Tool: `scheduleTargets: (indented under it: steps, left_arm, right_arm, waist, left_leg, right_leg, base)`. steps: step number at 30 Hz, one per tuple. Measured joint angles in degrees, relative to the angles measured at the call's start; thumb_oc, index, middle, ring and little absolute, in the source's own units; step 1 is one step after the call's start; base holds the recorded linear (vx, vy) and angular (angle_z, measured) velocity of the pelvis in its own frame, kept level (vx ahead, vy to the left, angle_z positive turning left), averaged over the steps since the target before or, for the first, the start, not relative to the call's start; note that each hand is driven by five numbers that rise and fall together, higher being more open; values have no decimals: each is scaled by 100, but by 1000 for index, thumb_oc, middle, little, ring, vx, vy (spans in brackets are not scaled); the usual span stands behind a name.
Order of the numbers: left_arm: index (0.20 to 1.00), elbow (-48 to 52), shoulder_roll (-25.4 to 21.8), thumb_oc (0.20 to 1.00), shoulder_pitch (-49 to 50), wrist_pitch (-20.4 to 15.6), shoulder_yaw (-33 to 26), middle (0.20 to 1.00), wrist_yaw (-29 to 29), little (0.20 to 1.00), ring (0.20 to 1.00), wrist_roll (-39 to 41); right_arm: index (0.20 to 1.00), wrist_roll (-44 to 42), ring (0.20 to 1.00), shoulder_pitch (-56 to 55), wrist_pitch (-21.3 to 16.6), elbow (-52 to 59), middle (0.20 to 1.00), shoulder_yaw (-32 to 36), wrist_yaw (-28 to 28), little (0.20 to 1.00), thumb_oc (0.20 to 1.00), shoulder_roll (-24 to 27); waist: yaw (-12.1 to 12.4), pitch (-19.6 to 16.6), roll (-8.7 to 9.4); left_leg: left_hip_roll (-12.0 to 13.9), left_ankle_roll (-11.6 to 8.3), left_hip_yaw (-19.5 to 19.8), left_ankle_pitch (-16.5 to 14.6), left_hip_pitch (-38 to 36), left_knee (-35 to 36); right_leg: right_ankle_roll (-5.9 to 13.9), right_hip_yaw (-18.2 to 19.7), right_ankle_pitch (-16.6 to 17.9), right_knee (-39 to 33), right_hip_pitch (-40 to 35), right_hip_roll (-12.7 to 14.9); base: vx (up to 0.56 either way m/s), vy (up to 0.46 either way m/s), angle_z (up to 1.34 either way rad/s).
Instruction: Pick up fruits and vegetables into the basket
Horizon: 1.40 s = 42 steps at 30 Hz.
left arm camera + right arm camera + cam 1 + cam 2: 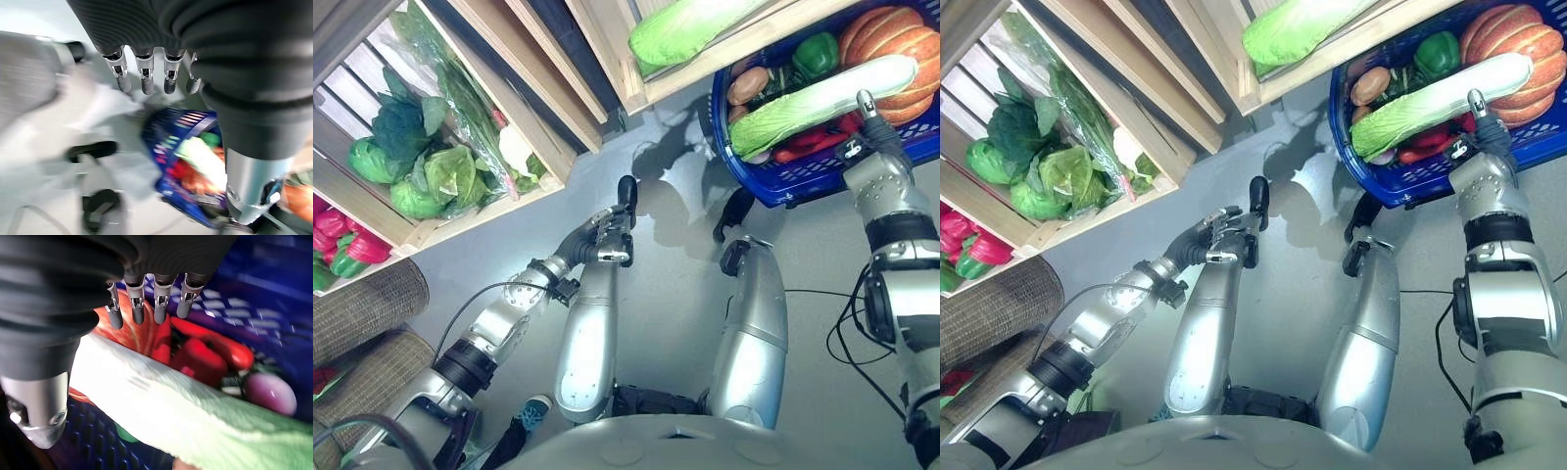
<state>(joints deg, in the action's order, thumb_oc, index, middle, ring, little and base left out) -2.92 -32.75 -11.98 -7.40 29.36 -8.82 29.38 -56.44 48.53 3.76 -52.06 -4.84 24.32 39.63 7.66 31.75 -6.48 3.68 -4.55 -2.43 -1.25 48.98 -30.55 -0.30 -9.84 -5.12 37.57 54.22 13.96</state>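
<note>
Blue basket (773,181) on floor: napa cabbage (822,103) laid across red peppers (205,357), pumpkin (901,44), green pepper (815,54), potato (747,85). Right hand (864,147) over basket, fingers (134,306) loosely extended, empty. Left hand (607,235) over floor, relaxed, empty. Wooden crate (450,211) with leafy greens (431,166).

The blue basket (773,181) is running off the picture's right edge, the pumpkin (901,44) with it. A long cabbage (822,93) is covering most of the red peppers (808,142) beneath. In the left wrist view the basket's contents are smearing into blur, so nothing there can be told apart.
</note>
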Motion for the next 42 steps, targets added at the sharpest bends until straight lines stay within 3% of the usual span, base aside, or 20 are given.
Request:
scheduleTargets:
  steps: [6,14,20,26,29,32,33,36,37,42]
  left_arm:
    - [1000,284,97,1000,-40,-304,-305,1000,5,1000,1000,45]
    - [1000,699,572,1000,-133,-554,-795,1000,114,1000,1000,221]
    - [1000,900,662,1000,-140,-807,-987,1000,399,1000,1000,180]
    - [1000,1083,731,1000,-162,-1290,-1227,1000,1331,1000,1000,-496]
    - [1000,1141,728,1000,-170,-1541,-1512,1000,2375,1000,1000,-1118]
    - [1000,1152,714,1000,-273,-1530,-1805,1000,3222,1000,1000,-1660]
    - [1000,1154,687,1000,-377,-1501,-1819,1000,3604,1000,1000,-1958]
    - [1000,1160,382,1000,-848,-890,-1810,1000,4531,1000,1000,-2834]
    - [1000,1158,318,1000,-947,-795,-1812,1000,4632,1000,1000,-2904]
    - [1000,998,14,1000,-2049,511,-1773,1000,5140,1000,1000,-3238]
  right_arm:
    - [1000,910,1000,-1188,-439,1238,1000,177,440,1000,1000,-315]
    - [1000,2436,1000,-2892,-890,3469,1000,170,767,1000,1000,-1065]
    - [1000,3349,1000,-3630,-1020,4063,1000,36,726,1000,1000,-1163]
    - [1000,4029,1000,-4012,-1119,4384,1000,-244,459,1000,1000,-1190]
    - [1000,4325,1000,-4140,-1113,4485,1000,-327,342,1000,1000,-1158]
    - [1000,4426,1000,-4152,-1104,4567,1000,-441,285,1000,1000,-1128]
    - [1000,4441,1000,-4153,-1103,4578,1000,-484,277,1000,1000,-1117]
    - [1000,4486,1000,-4144,-1032,4720,1000,-672,241,1000,1000,-971]
    - [1000,4491,1000,-4144,-1013,4772,1000,-710,232,1000,1000,-930]
    - [1000,4708,1000,-4068,-828,5011,1000,-911,105,1000,1000,-693]
  waist:
    - [-349,1,2]
    - [-914,6,12]
    - [-1178,6,12]
    - [-1399,6,11]
    - [-1395,6,11]
    - [-1398,6,11]
    - [-1401,6,10]
    - [-1411,6,11]
    - [-1418,6,11]
    - [-1610,6,11]
  left_leg:
    - [23,23,-189,24,-537,360]
    - [104,15,-488,15,-1315,795]
    - [136,18,-608,20,-1797,1041]
    - [148,-22,-719,72,-1979,1206]
    - [144,-30,-782,76,-2089,1232]
    - [143,-33,-829,79,-2129,1243]
    - [145,-27,-824,80,-2127,1243]
    - [146,-19,-834,85,-2118,1203]
    - [146,-18,-840,84,-2118,1195]
    - [156,-23,-956,74,-2106,1160]
  right_leg:
    - [67,122,102,-340,-420,-94]
    - [135,316,263,-806,-1040,-267]
    - [168,433,277,-1015,-1408,-364]
    - [153,495,288,-1040,-1459,-403]
    - [146,586,289,-978,-1475,-417]
    - [147,620,287,-945,-1474,-420]
    - [167,619,274,-939,-1472,-424]
    - [173,647,265,-911,-1448,-429]
    - [173,656,265,-908,-1444,-429]
    - [174,788,265,-837,-1331,-461]
  base:
    - [-10,67,-11]
    - [-25,71,-18]
    - [18,44,-12]
    - [20,29,-8]
    - [22,15,-9]
    - [11,-2,-4]
    - [35,-6,1]
    - [38,11,0]
    - [41,29,-3]
    - [43,48,-9]
